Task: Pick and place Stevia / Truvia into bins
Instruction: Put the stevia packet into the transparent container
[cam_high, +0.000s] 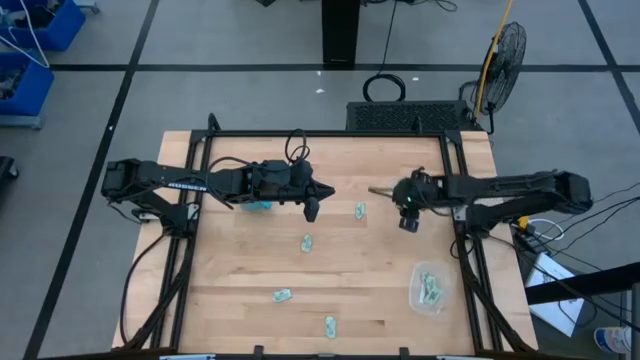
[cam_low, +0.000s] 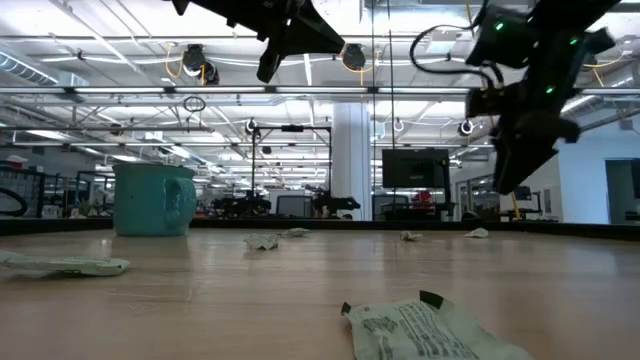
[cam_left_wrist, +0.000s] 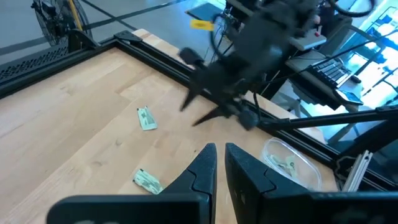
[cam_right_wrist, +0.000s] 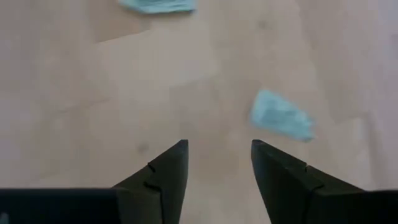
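We see the right gripper (cam_high: 408, 222) right of centre in the high view, above the desk (cam_high: 250, 270), its two fingers (cam_right_wrist: 165, 171) spread apart with nothing between them. In its wrist view a pale green sachet (cam_right_wrist: 281, 116) lies on the wood just beyond the fingertips, and another (cam_right_wrist: 158, 5) sits at the top edge of that frame. The left gripper (cam_high: 311, 208) hangs just left of centre in the high view; its fingers (cam_left_wrist: 202, 171) stand close together with only a narrow slit between them, empty. In the low view the left arm is raised well clear of the wood, at the top of the frame, while the right gripper reaches down to mid-frame.

Outward from the grippers, the Stevia / Truvia sachets are scattered over the desk: one (cam_high: 359, 209) between the two grippers, one (cam_high: 307, 242) below centre, one (cam_high: 283, 295) lower left of centre, and one (cam_high: 330, 324) near the bottom edge. The clear bin (cam_high: 429, 287) sits at the lower right of the high view, near the desk's right rail, with several sachets (cam_high: 431, 290) already inside (we cannot count them). The left wrist view shows the same bin (cam_left_wrist: 289, 163) at its right side.

A teal mug (cam_high: 258, 204) stands under the left arm, at the left in the low view (cam_low: 152, 199). Beyond the desk's upper right corner stands a fan (cam_high: 505, 55).
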